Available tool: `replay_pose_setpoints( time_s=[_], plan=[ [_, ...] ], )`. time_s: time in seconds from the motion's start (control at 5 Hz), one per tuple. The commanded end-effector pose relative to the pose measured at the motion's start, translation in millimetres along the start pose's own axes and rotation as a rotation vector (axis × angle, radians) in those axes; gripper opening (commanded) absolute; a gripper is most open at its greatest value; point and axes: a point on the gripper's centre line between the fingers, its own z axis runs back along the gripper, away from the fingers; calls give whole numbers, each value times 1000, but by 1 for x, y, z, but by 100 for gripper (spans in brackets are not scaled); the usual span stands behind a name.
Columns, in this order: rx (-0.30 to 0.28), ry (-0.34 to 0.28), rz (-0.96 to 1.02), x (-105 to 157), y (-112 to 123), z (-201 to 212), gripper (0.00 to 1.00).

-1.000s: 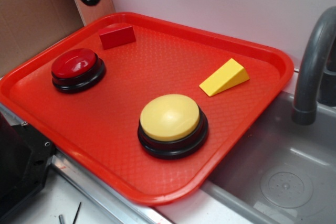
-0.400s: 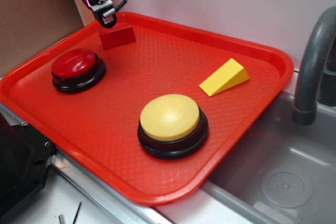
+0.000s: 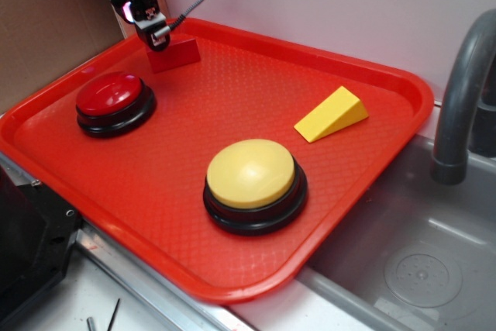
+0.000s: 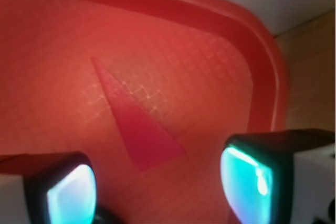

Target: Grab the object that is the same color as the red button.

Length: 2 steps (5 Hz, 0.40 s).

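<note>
Hovering at the tray's far left corner, the gripper (image 3: pixel 157 38) is seen just above the near-left end of the block (image 3: pixel 175 53). Fingers are spread: in the wrist view two black pads (image 4: pixel 59 192) sit well apart at the bottom corners, with the block (image 4: pixel 137 125) lying on the tray floor between and ahead of them, untouched. From the wrist camera the block shows as a dark-red triangular face, its narrow tip pointing away up-left.

Block position: on the tray (image 3: pixel 364 63), near the back rim, beyond the red button (image 3: pixel 113 98) and apart from it. Whether a fingertip brushes the block's upper edge cannot be told for sure from the exterior view; the wrist view suggests clearance.

Red button: domed, glossy, on a black round base, at the tray's left side. Yellow button (image 3: pixel 253 176): larger, same black base, toward the near middle of the tray. Yellow wedge (image 3: pixel 332 114): resting on the right part of the tray, thin end pointing near-left, well apart from everything else.

Off the tray's right edge a grey sink (image 3: pixel 418 261) is noted, with a grey faucet (image 3: pixel 462 91) rising at its far side. Brown cardboard (image 3: pixel 46 29) stands behind the tray's left corner.
</note>
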Motion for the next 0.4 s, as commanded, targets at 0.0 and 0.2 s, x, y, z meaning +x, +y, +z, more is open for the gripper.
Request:
replay_pose_setpoints(
  time_s=[0.0,0.2],
  plan=[
    [32,8,18,15,9,-4,100],
    [23,31,19,18,7,-11,100]
  ],
)
